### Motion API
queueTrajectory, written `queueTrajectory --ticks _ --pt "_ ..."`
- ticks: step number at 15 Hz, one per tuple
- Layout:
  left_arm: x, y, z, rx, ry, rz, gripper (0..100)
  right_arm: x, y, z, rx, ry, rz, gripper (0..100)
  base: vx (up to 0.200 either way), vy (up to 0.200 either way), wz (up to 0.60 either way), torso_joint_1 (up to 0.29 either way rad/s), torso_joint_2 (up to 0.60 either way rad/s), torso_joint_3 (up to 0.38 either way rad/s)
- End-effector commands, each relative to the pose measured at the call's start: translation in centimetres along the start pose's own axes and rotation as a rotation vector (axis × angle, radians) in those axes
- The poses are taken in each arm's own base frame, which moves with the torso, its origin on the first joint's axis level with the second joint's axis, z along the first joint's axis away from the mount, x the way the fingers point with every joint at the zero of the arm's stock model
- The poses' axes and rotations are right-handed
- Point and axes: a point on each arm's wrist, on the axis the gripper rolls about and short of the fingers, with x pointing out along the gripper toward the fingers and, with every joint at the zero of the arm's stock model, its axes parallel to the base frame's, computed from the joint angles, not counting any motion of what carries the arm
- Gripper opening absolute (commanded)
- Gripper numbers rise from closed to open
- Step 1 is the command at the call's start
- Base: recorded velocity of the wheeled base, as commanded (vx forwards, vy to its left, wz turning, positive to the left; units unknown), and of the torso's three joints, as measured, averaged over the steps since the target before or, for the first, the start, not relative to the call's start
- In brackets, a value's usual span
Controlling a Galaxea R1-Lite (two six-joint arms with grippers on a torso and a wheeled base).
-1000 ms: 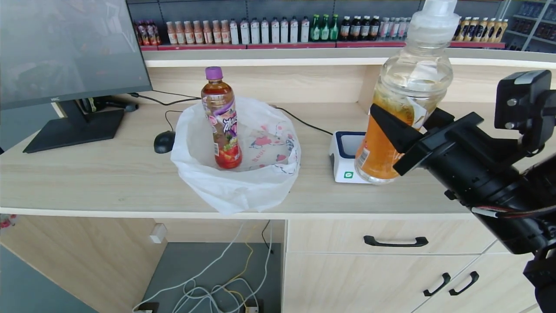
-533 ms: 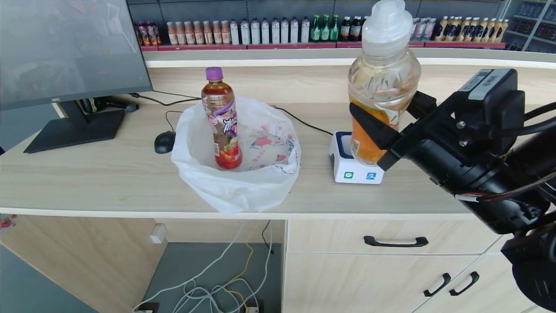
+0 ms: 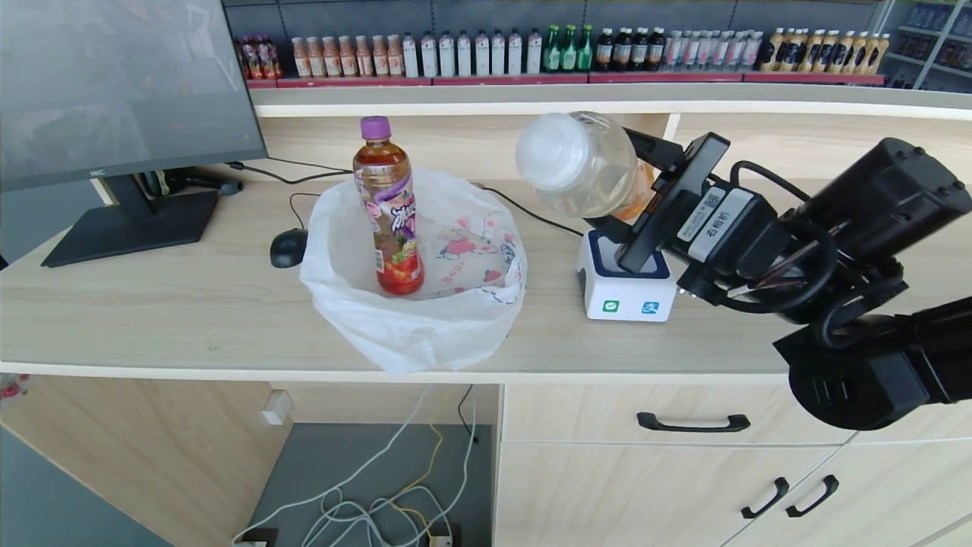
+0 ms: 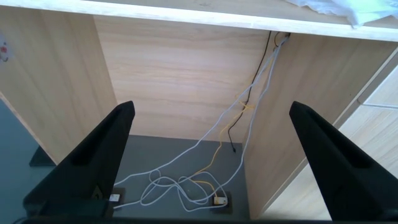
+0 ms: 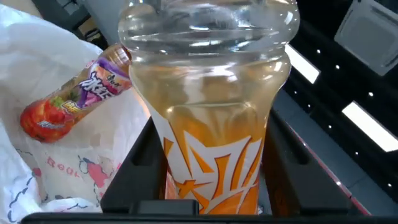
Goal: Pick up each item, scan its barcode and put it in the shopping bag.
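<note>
- The bag (image 3: 410, 319) sits mid-counter (image 3: 152, 304), near the front edge; the bagged bottle (image 3: 389, 213) stands upright in it.
- The scanner (image 3: 624, 292) is just right of the bag, apart from it.
- The held bottle (image 3: 581, 163), in the right gripper (image 3: 638, 190), hangs over the scanner, tipped with its cap toward the bag.
- The mouse (image 3: 288, 248) is left of the bag; the monitor (image 3: 114, 83) is farther left and behind.
- Drawers (image 3: 683, 425) are under the counter's right side, cables (image 3: 364, 509) under its middle.

counter (image 3: 152, 319) – light wood | drawers (image 3: 607, 425) beneath | bottle shelf (image 3: 493, 79) behind | grey floor (image 3: 319, 456)
</note>
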Motion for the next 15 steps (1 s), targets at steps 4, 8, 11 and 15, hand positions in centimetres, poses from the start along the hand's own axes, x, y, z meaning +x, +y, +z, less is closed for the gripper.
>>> queueTrajectory --ticks 4,8,11,15 --pt "0.0 0.0 0.0 0.000 0.001 0.000 100 -3.2 0.8 -2.1 -0.076 0.000 0.113 0 0.000 0.000 0.00 0.000 0.00 0.000" --pt "0.0 0.0 0.0 0.000 0.001 0.000 100 -3.4 0.4 -1.8 -0.091 -0.018 0.116 0 0.000 0.000 0.00 0.000 0.00 0.000" --pt "0.0 0.0 0.0 0.000 -0.001 0.000 100 -3.5 1.0 -2.3 -0.050 -0.028 0.152 0 0.000 0.000 0.00 0.000 0.00 0.000" --pt "0.0 0.0 0.0 0.000 0.001 0.000 100 -3.5 2.0 -3.1 -0.003 -0.038 0.188 0 0.000 0.000 0.00 0.000 0.00 0.000"
